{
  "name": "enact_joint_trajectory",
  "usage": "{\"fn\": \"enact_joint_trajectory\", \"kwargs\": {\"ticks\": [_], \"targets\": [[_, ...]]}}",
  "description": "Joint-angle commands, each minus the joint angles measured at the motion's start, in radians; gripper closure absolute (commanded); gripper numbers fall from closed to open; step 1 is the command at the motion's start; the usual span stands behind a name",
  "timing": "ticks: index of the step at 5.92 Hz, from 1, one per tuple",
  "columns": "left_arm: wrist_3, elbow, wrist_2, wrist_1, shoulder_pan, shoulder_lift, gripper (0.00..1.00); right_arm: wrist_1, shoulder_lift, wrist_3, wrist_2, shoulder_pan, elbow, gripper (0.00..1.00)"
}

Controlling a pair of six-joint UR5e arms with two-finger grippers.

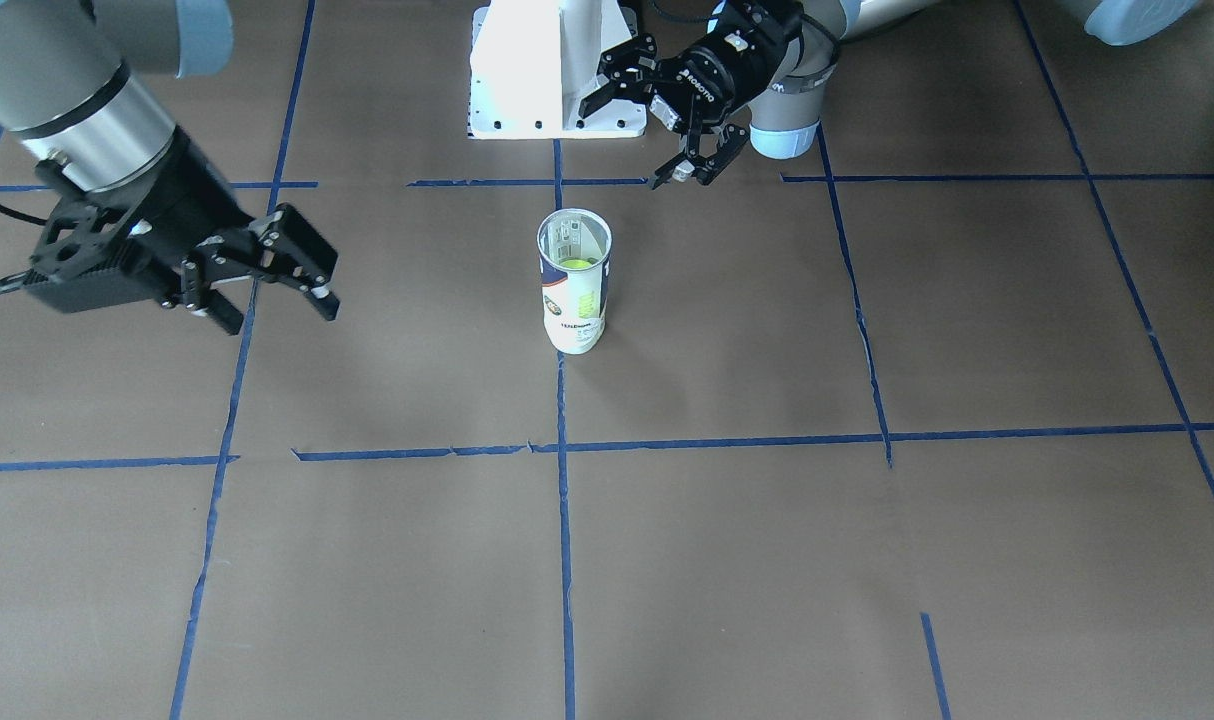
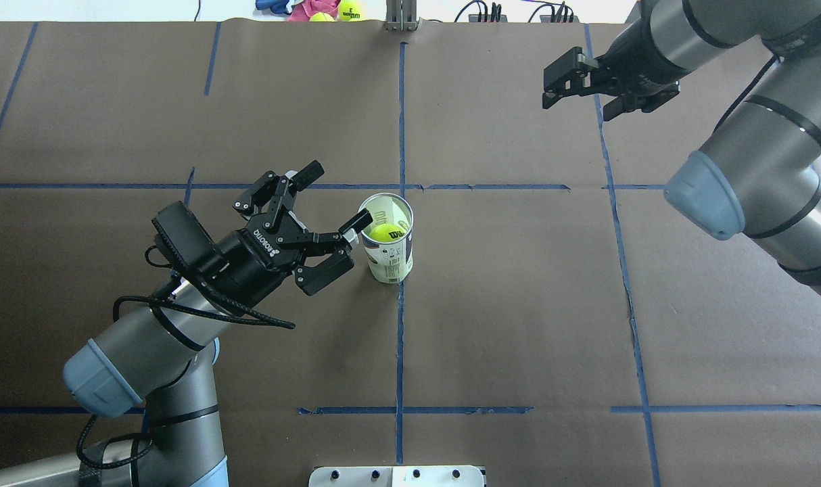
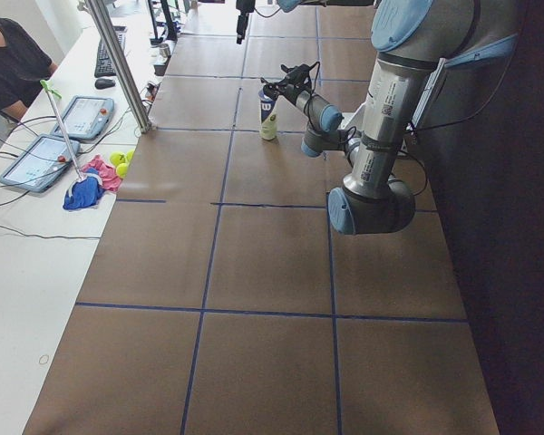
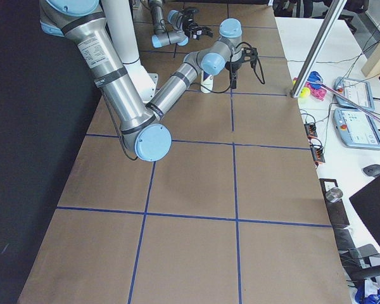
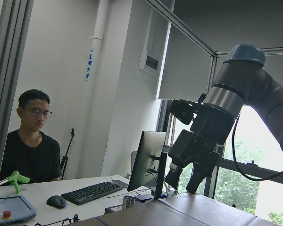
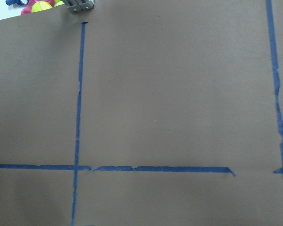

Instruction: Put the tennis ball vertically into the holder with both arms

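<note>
- The tennis ball (image 2: 383, 232) plays on a big stage: the brown paper-covered table (image 2: 519, 325), gridded with blue tape lines (image 2: 400, 352), fills the overhead view.
- The right arm (image 2: 755, 182) sweeps in large from the overhead right, while the left arm (image 2: 147, 338) reaches in from the lower left.
- The white pedestal (image 1: 527, 70) stands at the robot's end of the table.
- The left gripper (image 2: 336, 196) hangs just beside the holder with its jaws spread wide and nothing between them. From overhead one fingertip (image 2: 358, 220) lines up with the can's rim, but the front view shows it clear of the can.
- The right gripper (image 2: 579, 98) hovers well apart, over the far right of the table, fingers parted and empty too.
- The holder (image 1: 574, 300) stands upright on the centre tape line, mouth open to the ceiling.
- And there's the tennis ball, down inside the holder, neon yellow-green showing through the open top.
</note>
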Motion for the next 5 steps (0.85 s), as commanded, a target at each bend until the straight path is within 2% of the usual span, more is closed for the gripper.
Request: {"fn": "enact_joint_trajectory", "kwargs": {"ticks": [1,2,3,4,5], "targets": [[-0.093,-0.001,0.011,0.113,-0.075,0.006,0.00,0.008,-0.040,-0.191,0.000,0.080,-0.078,0.01],[-0.221,0.007,0.004,0.264,-0.136,0.015,0.02,0.010,-0.042,-0.316,0.000,0.128,-0.159,0.01],[-0.289,0.007,0.002,0.346,-0.149,0.079,0.02,0.011,-0.041,-0.454,0.006,0.181,-0.233,0.01],[-0.341,0.010,-0.048,0.406,-0.208,0.133,0.01,0.013,-0.044,-0.565,0.059,0.258,-0.297,0.01],[-0.352,0.008,-0.226,0.530,-0.323,0.132,0.01,0.013,-0.059,-0.686,0.111,0.322,-0.339,0.01]]}}
